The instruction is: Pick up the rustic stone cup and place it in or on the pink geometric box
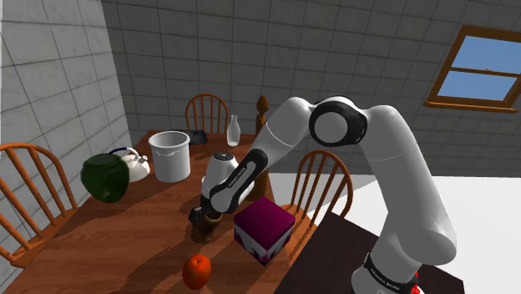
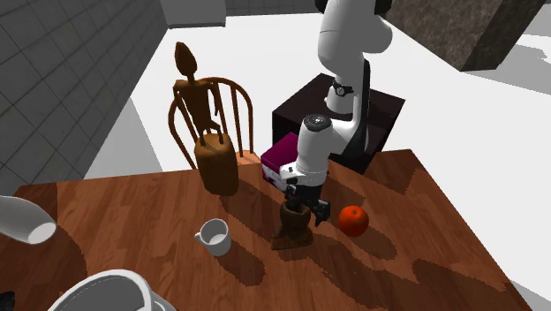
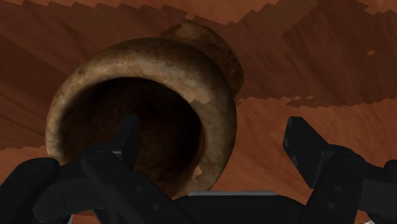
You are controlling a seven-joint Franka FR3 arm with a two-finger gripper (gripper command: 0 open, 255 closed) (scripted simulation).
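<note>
The brown, rough stone cup (image 1: pixel 200 227) (image 2: pixel 296 228) stands upright on the wooden table (image 1: pixel 125 242), just to the shoulder view's left of the dark pink box (image 1: pixel 264 227) (image 2: pixel 279 163) with white geometric faces. My gripper (image 1: pixel 204 213) (image 2: pixel 302 207) is down at the cup's mouth and open. In the wrist view the gripper (image 3: pixel 213 130) straddles the cup's rim (image 3: pixel 219 121): one finger (image 3: pixel 127 137) is inside the mouth, the other finger (image 3: pixel 305 146) outside, well away from the wall. The cup rests on the table and is not clasped.
An orange (image 1: pixel 197 270) (image 2: pixel 353 220) lies near the table's front edge. A white bucket (image 1: pixel 171 154), a green rounded object (image 1: pixel 104 177), a white kettle (image 1: pixel 134 164) and a bottle (image 1: pixel 234 131) stand farther back. A small white jug (image 2: pixel 214 235) and a wooden figure (image 2: pixel 199 97) are nearby. Chairs ring the table.
</note>
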